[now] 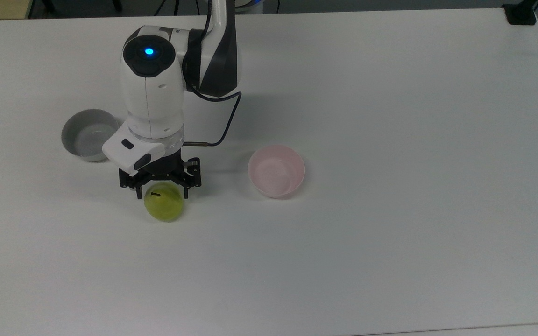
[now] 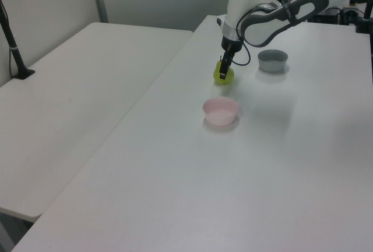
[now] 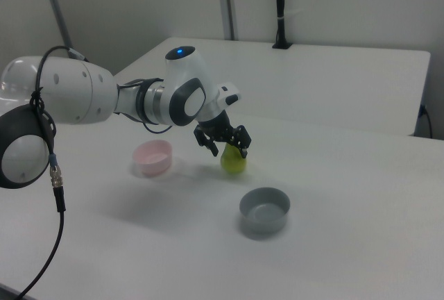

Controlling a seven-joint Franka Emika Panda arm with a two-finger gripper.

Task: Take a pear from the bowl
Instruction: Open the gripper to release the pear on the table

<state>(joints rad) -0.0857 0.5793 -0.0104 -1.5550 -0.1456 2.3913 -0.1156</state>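
Observation:
The yellow-green pear [image 1: 165, 210] with a short dark stem sits on the white table, to the top view's left of the pale pink bowl [image 1: 297, 179]. The bowl has nothing in it. My gripper [image 1: 162, 195] hangs slightly tilted over the pear, open, one black finger on each side of the fruit's upper part. In the left view the pear [image 2: 223, 76] lies under the gripper [image 2: 224, 69], beyond the pink bowl [image 2: 220, 112]. The right view has the pear [image 3: 234, 164] below the gripper [image 3: 229, 150], to the right view's right of the bowl [image 3: 152, 158].
A grey bowl [image 1: 87, 135] stands close to the top view's left of the arm, also in the left view [image 2: 273, 60] and the right view [image 3: 264, 210]. A second white table [image 2: 70, 88] adjoins on the left view's left.

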